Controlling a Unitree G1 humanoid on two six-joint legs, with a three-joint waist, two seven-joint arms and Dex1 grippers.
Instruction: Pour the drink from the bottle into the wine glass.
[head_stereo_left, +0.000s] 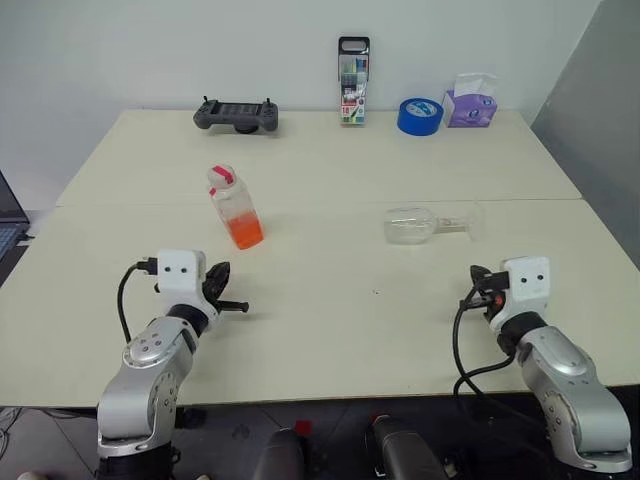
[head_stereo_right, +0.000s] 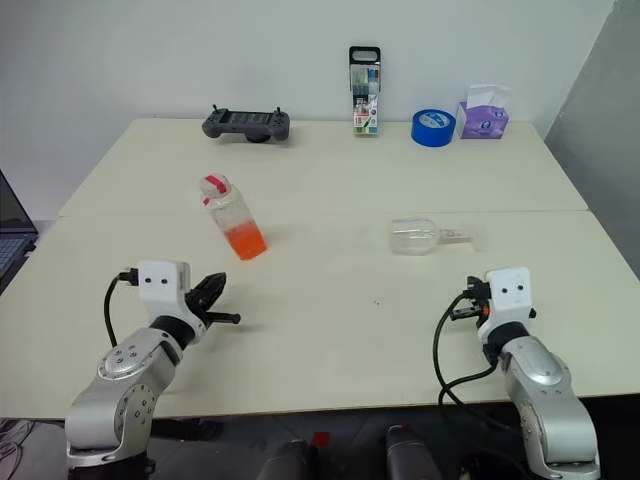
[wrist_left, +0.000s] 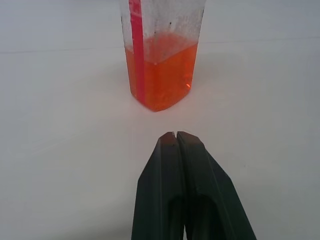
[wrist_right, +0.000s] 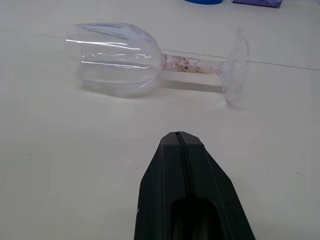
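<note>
- The table (head_stereo_left: 330, 190) is showing a smooth, matt cream top.
- The bottle (head_stereo_left: 235, 207) is looking like clear plastic, slightly scuffed.
- The wine glass (wrist_right: 112, 57) is gleaming, clear and glossy.
- The fingers (wrist_left: 165, 190) are appearing matt black.

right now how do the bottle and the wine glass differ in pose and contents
The bottle stands upright on the table, while the wine glass lies on its side, bowl toward the robot's left. The bottle holds orange drink in its lower part; the wine glass looks empty. The bottle sits ahead of the left gripper, the wine glass ahead of the right gripper. Both are clear and untouched.
</note>
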